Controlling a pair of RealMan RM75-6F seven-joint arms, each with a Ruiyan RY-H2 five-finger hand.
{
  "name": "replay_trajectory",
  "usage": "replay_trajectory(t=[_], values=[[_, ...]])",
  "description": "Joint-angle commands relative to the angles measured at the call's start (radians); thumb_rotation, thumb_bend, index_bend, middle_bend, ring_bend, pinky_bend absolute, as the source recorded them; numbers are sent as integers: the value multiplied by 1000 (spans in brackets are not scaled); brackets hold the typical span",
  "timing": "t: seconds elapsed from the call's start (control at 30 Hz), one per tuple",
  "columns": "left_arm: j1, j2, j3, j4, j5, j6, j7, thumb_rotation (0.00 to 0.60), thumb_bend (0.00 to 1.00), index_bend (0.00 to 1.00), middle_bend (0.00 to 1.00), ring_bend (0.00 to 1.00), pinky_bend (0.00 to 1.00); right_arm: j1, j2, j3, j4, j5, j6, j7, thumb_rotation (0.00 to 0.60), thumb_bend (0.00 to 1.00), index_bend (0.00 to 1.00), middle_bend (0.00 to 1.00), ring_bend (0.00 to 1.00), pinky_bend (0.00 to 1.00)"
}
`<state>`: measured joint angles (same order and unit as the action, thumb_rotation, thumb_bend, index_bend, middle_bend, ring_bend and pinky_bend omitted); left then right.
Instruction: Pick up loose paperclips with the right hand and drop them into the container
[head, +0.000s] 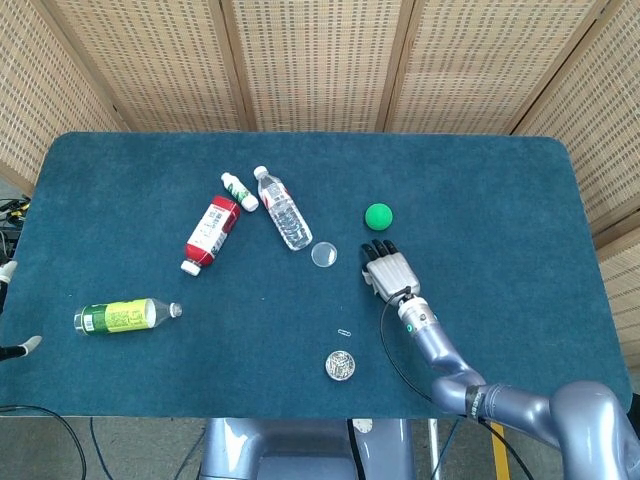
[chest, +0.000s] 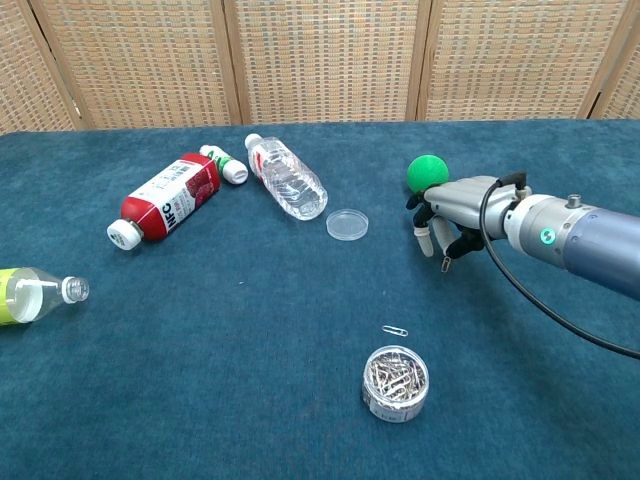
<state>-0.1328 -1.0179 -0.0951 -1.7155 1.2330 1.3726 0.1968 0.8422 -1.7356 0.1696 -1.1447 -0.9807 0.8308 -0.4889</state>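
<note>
A dark teal cloth-covered table (head: 120, 200) is shown in front of woven cane screens (head: 310, 60). The fingers (chest: 428, 238) of the right hand (chest: 455, 212) are pointed downward toward the cloth, with a small paperclip (chest: 446, 264) seen at their tips in the chest view; whether it is pinched or merely touched cannot be told, and in the head view the clip is hidden beneath the hand (head: 388, 270). The hand is placed just in front of a green ball (chest: 427, 172), whose lower edge is partly covered by it. A black cable (chest: 520, 295) is looped from the wrist, and the silver forearm is cut off at the frame's right edge.

A second loose paperclip (chest: 395, 331) is seen lying flat on the cloth, just beyond the round container (chest: 395, 382), which is already filled with clips. A clear lid (chest: 347, 224) is laid between the hand and a clear water bottle (chest: 286, 176). Beside that bottle, a red-labelled bottle (chest: 163, 199) and a small white bottle with a green label (chest: 223, 164) are laid on their sides. A yellow-green bottle (chest: 35, 293) is cut off by the left edge in the chest view but shown whole in the head view (head: 125, 316). The left hand is not shown in either view.
</note>
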Motion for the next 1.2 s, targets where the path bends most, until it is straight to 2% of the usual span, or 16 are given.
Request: replay_trajectory(t=[0.03, 0.53, 0.83, 1.2], values=[[0, -1, 0, 1, -1, -1, 0, 600, 0, 0, 0, 0, 0, 2, -8, 1, 17, 10, -10, -3, 600, 940, 500, 86, 0, 78], [-3, -4, 1, 2, -4, -2, 8, 600, 0, 0, 0, 0, 0, -9, 12, -14, 23, 26, -16, -28, 600, 941, 500, 86, 0, 78], [-2, -3, 1, 0, -1, 0, 6, 600, 0, 0, 0, 0, 0, -27, 52, -39, -41, 37, -16, -54, 600, 940, 500, 86, 0, 78], [1, -1, 3, -3, 8, 6, 1, 600, 0, 0, 0, 0, 0, -40, 86, -33, -101, 12, 19, -32, 600, 940, 500, 87, 0, 78]])
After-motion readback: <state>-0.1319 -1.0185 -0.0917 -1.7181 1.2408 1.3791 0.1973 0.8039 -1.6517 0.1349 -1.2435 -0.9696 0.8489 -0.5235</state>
